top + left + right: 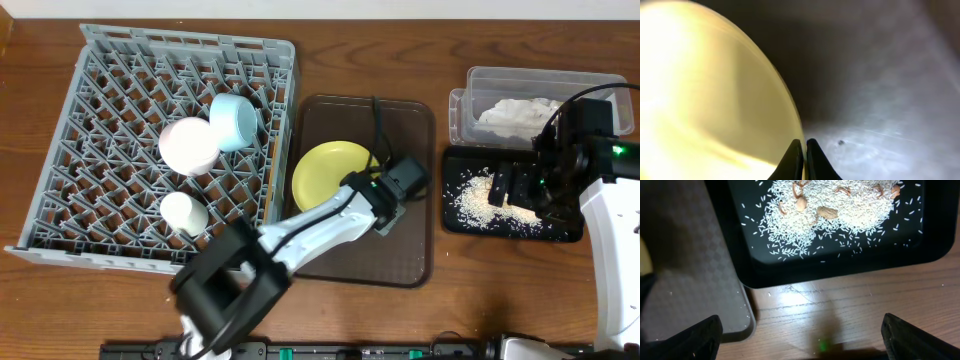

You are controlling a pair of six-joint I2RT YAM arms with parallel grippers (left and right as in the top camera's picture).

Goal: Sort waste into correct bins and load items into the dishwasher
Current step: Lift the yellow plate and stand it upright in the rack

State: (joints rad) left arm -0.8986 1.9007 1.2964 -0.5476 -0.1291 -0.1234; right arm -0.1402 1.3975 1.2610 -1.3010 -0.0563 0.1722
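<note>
The pale-yellow plate point(328, 170) is held up over the brown serving tray point(410, 262). My left gripper point(358, 187) is shut on the plate's right rim; in the left wrist view the rim point(740, 100) sits between the jaws point(805, 144). The white bowl point(189, 145) and light-blue bowl point(234, 120) sit in the grey dish rack point(100, 120). My right gripper point(508, 188) is open and empty over the black tray point(460, 222), which holds rice grains point(825, 210). In the right wrist view the jaws point(800, 340) hover above wood beside that tray. The napkin point(515, 112) lies in the clear tub point(480, 85). Chopsticks and wrapper are out of view.
A small white cup point(185, 212) stands in the rack's front part. A few brown nut pieces point(827, 212) lie among the rice. The brown tray's corner point(700, 280) lies just left of the black tray. My left arm reaches up from the front edge across the brown tray.
</note>
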